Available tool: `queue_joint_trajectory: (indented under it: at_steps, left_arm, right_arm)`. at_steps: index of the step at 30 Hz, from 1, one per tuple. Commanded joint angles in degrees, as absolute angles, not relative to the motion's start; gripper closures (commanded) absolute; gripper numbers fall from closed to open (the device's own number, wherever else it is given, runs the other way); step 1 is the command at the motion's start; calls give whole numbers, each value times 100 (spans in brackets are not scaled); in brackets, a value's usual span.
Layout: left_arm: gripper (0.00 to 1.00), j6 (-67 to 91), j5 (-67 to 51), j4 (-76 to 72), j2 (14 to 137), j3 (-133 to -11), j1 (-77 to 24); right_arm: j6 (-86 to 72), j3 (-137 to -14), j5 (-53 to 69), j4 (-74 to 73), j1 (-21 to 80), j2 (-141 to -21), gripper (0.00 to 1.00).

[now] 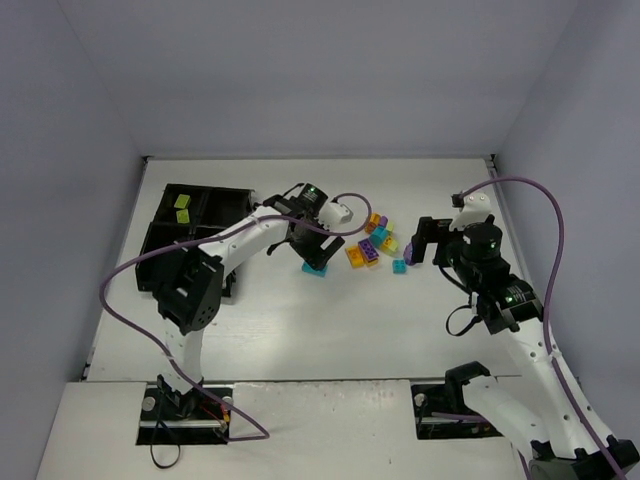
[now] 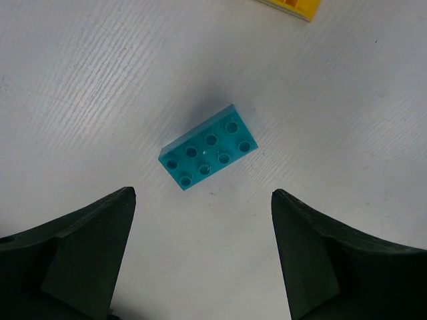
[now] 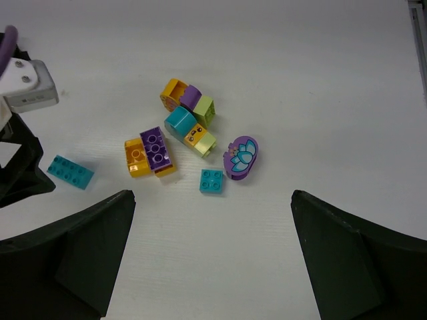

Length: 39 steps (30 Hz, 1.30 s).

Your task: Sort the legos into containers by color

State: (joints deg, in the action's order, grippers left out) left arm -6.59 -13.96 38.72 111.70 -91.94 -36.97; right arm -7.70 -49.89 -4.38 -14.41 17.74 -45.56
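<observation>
Left gripper (image 2: 203, 200): jaws spread wide, gripping nothing. Long cyan brick (image 2: 209, 146) lies flat on the table (image 1: 300, 330) below the gap between the fingers, untouched, near table centre. Right gripper (image 3: 213, 200): jaws wide, empty, toward the right edge. Mixed pile of legos (image 3: 180, 122) just right of the cyan brick, oval purple piece (image 3: 241, 157) on the pile's right side. Black tray (image 1: 158, 235) at the far-left corner, with two yellow-green bricks (image 1: 181, 215) in its far-left compartment.

No legible text or markings
</observation>
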Motion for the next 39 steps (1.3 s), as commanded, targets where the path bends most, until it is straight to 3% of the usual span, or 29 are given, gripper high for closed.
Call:
queue_joint_trajectory:
  at_steps: [1,16,18,19,20,23,26,28,34,39]
  left_arm:
    - [24,-1370,-1617,3858,11267,-9448,-3691]
    - [24,-1819,-1283,3472,11944,-9510,-3691]
    - [30,-1767,-1327,3428,11953,-9431,-3683]
    - [39,-1767,-1353,3410,11962,-9405,-3683]
    - [57,-1723,-1423,3401,11945,-9352,-3691]
    - [80,-1600,-1512,3296,11866,-9220,-3656]
    - [95,-1381,-1564,3217,11621,-9132,-3534]
    - [100,-996,-1556,3086,11235,-9071,-3393]
    - [100,226,-942,2522,9952,-8754,-2296]
    - [100,404,-248,2759,9983,-9297,-1365]
  right_arm:
    - [-835,-5001,-343,-1213,1811,-4500,0]
    - [-835,-5036,-229,-1301,1811,-4483,0]
    - [-835,-5036,-229,-1301,1811,-4491,0]
    - [-826,-5036,-229,-1301,1802,-4509,0]
    - [-826,-5045,-229,-1309,1810,-4517,0]
    - [-826,-5036,-255,-1301,1811,-4544,0]
    - [-817,-5036,-264,-1301,1811,-4579,0]
    - [-817,-5062,-264,-1301,1811,-4614,0]
    - [-817,-5115,-255,-1301,1811,-4693,0]
    - [-826,-5150,-228,-1292,1811,-4842,0]
